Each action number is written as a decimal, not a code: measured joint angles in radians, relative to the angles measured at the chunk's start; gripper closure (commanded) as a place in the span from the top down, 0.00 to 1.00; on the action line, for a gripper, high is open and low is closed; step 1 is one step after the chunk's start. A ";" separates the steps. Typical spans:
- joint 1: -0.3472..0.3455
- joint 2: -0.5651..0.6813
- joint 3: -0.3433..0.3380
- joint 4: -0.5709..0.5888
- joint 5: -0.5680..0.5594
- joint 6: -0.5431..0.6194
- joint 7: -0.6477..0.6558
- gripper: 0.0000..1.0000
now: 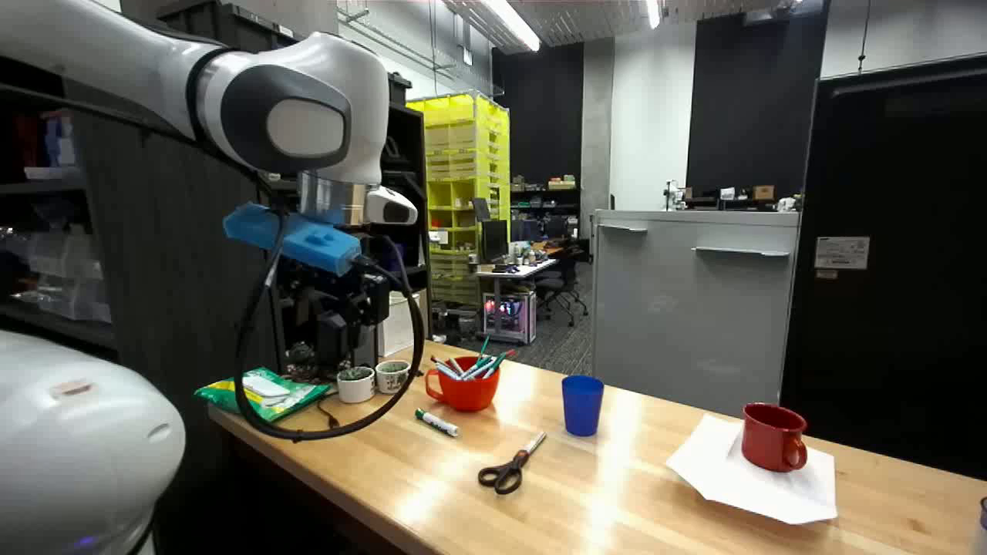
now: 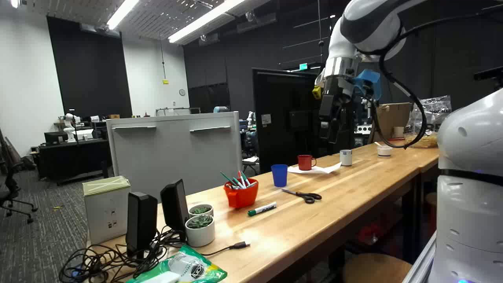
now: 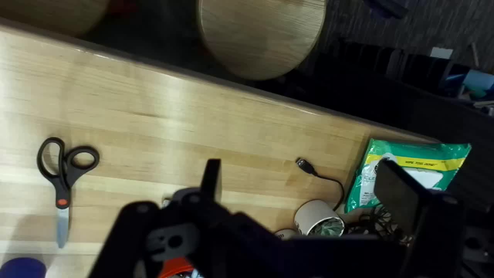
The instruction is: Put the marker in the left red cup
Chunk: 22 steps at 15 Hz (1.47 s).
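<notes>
The marker point(image 1: 436, 422) is white with a green cap and lies on the wooden table; it also shows in an exterior view point(image 2: 262, 209). The left red cup point(image 1: 466, 395) is bright orange-red, wide, with a handle, and holds several pens; it also shows in an exterior view point(image 2: 242, 196). In the wrist view only a bit of the cup's rim point(image 3: 175, 267) shows, and the marker is mostly hidden behind the gripper. My gripper point(image 3: 299, 173) is open and empty, high above the table; it shows in both exterior views point(image 1: 348, 351) point(image 2: 329, 133).
Black-handled scissors point(image 1: 511, 466) and a blue cup point(image 1: 582, 405) stand near the marker. A dark red mug point(image 1: 773, 438) sits on white paper point(image 1: 802, 493). Two potted plants point(image 2: 200, 232), speakers point(image 2: 175, 208), a cable point(image 3: 307, 166) and a green packet point(image 3: 417, 154) lie at one end.
</notes>
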 measured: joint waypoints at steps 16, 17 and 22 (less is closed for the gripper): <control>0.041 0.277 -0.053 0.157 -0.164 -0.129 -0.422 1.00; 0.043 0.308 -0.048 0.179 -0.188 -0.129 -0.455 1.00; 0.042 0.407 -0.017 0.243 -0.243 -0.129 -0.503 1.00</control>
